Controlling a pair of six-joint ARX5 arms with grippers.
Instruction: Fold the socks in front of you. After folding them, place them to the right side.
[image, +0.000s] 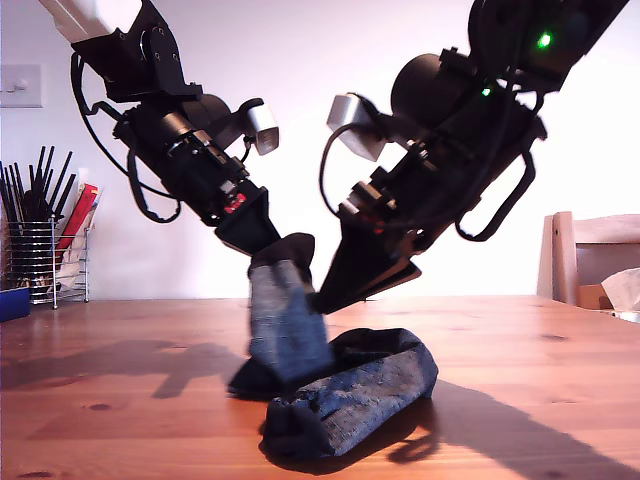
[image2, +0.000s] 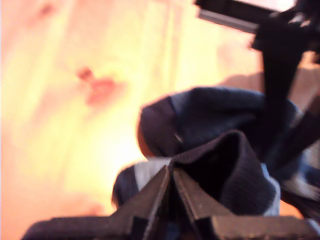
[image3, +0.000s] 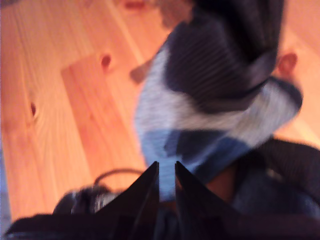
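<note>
Socks, two soft heathered knit ones in charcoal to blue-grey with near-black cuffs and toes, are mid-fold on a warm brown wooden table (image: 120, 330). In the exterior view the lying sock (image: 350, 400) is bent in a bunched curve on the wood. The raised sock (image: 285, 320) stands up beside the lying sock, to its left, its lower end resting on the table. My first gripper (image: 262, 238) hangs above the lying sock, jaws pressed together on the raised sock's dark cuff. My second gripper (image: 335, 295) points down just beside the raised sock's blue-grey middle, also above the lying sock.

The first wrist view shows my first gripper (image2: 171, 172) with jaws closed at the dark ribbed cuff of the raised sock (image2: 220, 160). The lying sock (image2: 200, 115) is beyond it on the table (image2: 75, 125).

The second wrist view shows my second gripper (image3: 166, 167) with only a narrow slit between its jaws. Blur hides whether they pinch cloth, so I cannot tell. The raised sock (image3: 200, 115) hangs just ahead, over the table (image3: 60, 100).

The step looks like a fold-over. Done well, the cuff would be carried low along the lying sock, with the middle steadied, and let go only once the edges line up.
</note>
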